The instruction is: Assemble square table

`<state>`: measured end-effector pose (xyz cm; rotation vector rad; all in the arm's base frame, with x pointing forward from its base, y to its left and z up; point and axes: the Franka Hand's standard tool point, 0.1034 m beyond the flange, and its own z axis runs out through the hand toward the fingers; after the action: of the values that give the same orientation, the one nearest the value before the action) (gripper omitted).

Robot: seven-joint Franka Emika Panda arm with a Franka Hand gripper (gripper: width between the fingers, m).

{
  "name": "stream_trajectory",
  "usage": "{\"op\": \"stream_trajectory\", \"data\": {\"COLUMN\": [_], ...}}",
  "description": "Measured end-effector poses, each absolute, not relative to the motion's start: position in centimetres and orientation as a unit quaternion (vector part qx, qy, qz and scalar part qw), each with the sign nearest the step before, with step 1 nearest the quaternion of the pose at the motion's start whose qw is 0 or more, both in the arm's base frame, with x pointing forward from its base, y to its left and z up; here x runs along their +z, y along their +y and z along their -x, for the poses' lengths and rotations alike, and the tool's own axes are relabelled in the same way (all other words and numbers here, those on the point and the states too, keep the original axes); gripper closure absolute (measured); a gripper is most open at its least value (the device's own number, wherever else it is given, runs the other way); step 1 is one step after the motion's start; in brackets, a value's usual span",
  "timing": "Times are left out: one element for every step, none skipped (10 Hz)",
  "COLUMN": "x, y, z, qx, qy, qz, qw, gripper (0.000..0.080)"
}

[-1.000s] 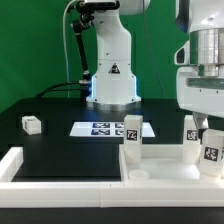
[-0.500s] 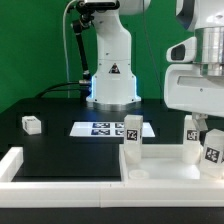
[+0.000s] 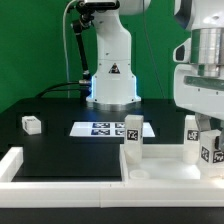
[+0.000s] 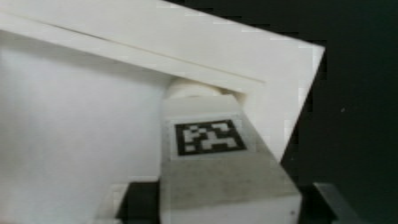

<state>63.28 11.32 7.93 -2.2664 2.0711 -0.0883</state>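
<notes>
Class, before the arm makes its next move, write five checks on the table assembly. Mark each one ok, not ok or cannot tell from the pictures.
1. Grip: the gripper is shut on the first leg, with a finger on each side of it. Ok.
2. Placement: the first leg stands upright at a corner of the panel. Ok.
3. Seating: whether the first leg is fully home in its corner is hidden. Cannot tell.
4. Neighbours: the second leg and third leg stand upright on the panel, apart from the gripper. Ok.
5. Completeness: the fourth leg lies loose on the table, away from the panel and not yet mounted. Not ok.
</notes>
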Motion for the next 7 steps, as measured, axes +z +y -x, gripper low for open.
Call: {"op": "stream_trajectory", "data": {"x": [7.9, 7.7, 7.7, 7.5, 7.3, 7.3, 7.3], "y": [11.3, 11.4, 11.8, 12.4, 12.8, 13.0, 12.9], "z": [-63.1, -63.1, -63.1, -63.2, -63.1, -63.0, -63.0], "qx": [-0.015, -0.003, 0.004, 0.000, -0.005, -0.007, -0.009], "qy": [0.730, 0.778, 0.819, 0.862, 0.867, 0.862, 0.851], "qz": [0.681, 0.626, 0.568, 0.498, 0.490, 0.498, 0.516], "qw": [0.048, 0.061, 0.076, 0.090, 0.096, 0.097, 0.096], "gripper": [0.0495, 0.0495, 0.0496, 0.0496, 0.0500, 0.0500, 0.0500]}}
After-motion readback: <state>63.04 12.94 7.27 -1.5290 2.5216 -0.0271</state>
